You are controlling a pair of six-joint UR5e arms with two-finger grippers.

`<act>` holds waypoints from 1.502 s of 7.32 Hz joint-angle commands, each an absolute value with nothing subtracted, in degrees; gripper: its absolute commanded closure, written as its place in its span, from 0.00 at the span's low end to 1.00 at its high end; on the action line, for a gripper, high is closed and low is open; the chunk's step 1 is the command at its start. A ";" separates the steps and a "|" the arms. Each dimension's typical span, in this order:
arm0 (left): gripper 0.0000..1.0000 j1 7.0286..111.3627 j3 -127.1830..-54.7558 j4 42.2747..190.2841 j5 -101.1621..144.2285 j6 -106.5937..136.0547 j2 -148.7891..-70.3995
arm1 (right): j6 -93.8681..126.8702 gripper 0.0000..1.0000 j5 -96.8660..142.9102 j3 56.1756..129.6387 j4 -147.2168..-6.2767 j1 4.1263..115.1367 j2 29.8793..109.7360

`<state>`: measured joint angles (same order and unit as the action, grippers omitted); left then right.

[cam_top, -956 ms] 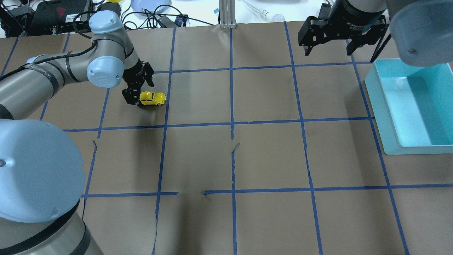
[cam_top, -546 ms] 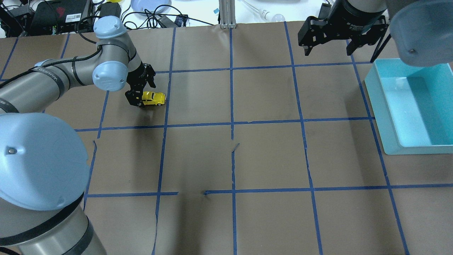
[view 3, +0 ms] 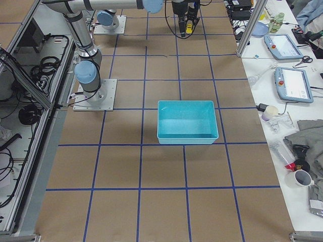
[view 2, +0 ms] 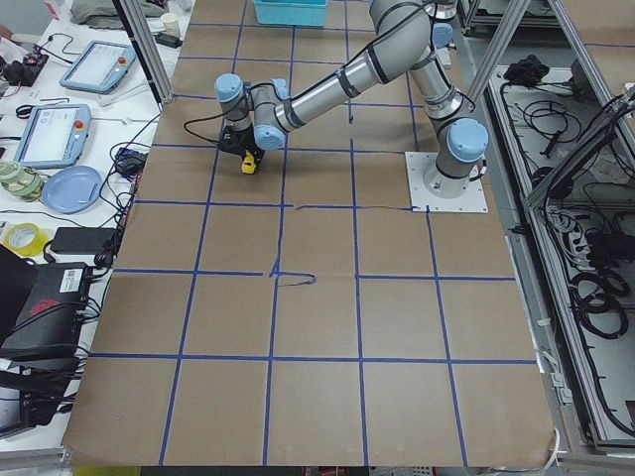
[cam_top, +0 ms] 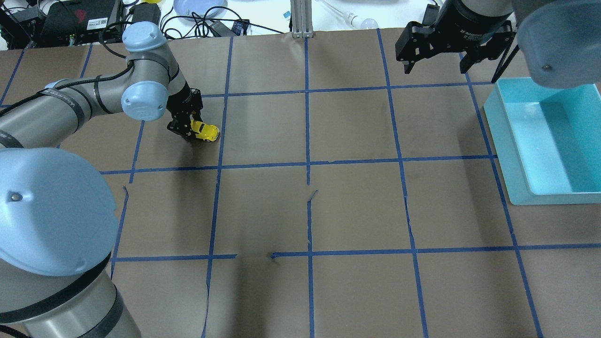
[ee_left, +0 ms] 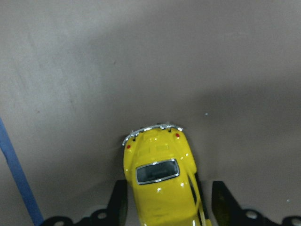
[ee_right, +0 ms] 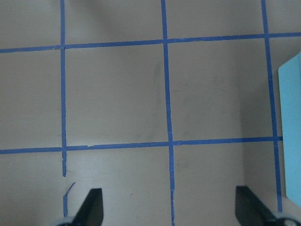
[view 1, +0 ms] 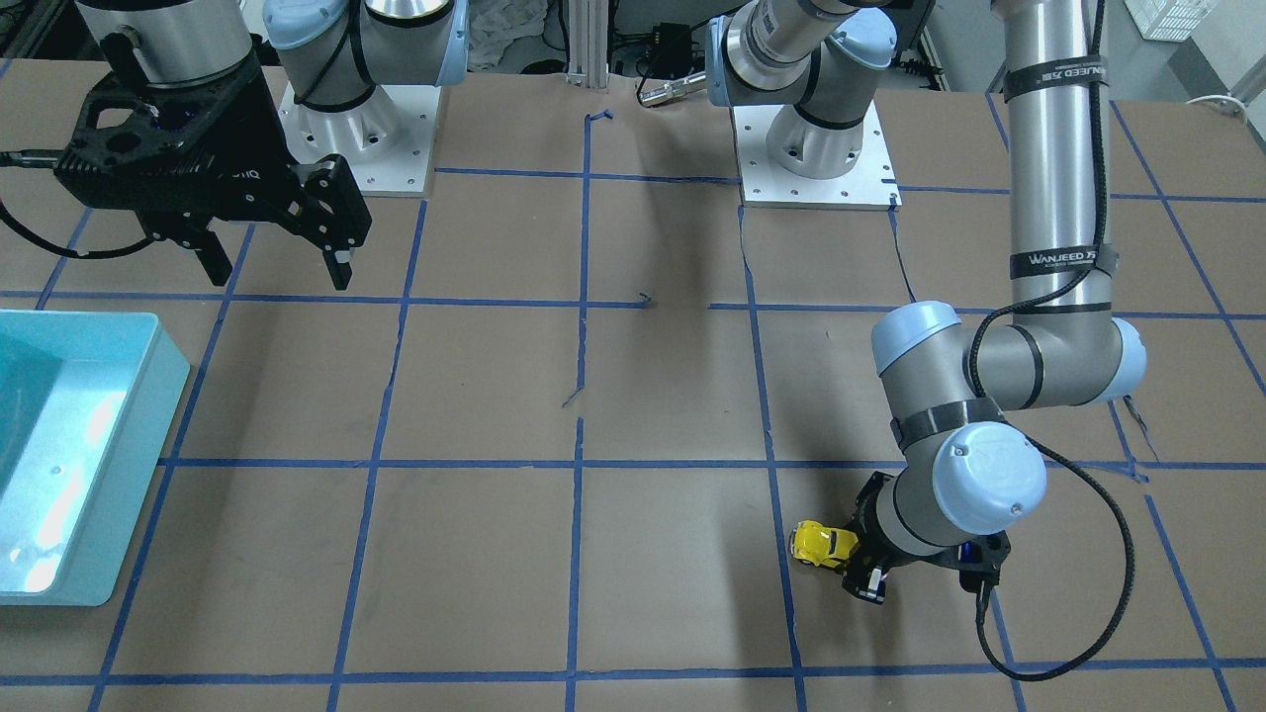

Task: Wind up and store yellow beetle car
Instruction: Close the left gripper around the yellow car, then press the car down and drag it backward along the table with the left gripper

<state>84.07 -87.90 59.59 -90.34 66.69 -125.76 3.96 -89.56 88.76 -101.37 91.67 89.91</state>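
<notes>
Brown papered table [cam_top: 357, 206], blue tape grid. Far left of the teal bin [cam_top: 500, 150], the left gripper [ee_left: 169, 188] sits low, jaws apart, straddling the yellow beetle car [cam_top: 205, 131] with a gap on one side. Right gripper [cam_top: 435, 69] hangs spread and empty just left of the bin.

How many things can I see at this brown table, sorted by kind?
yellow toy car: 1
turquoise bin: 1
robot grippers: 2, the left gripper and the right gripper
Total: 4
</notes>
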 commanded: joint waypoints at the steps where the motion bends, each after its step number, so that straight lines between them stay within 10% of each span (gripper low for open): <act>1: 1.00 83.85 -87.10 59.59 -88.61 67.15 -124.99 | 3.96 0.00 -89.56 88.77 -101.34 91.67 89.91; 11: 1.00 82.70 -87.89 59.59 -87.01 78.74 -125.42 | 3.96 0.00 -89.38 88.77 -101.34 91.67 89.82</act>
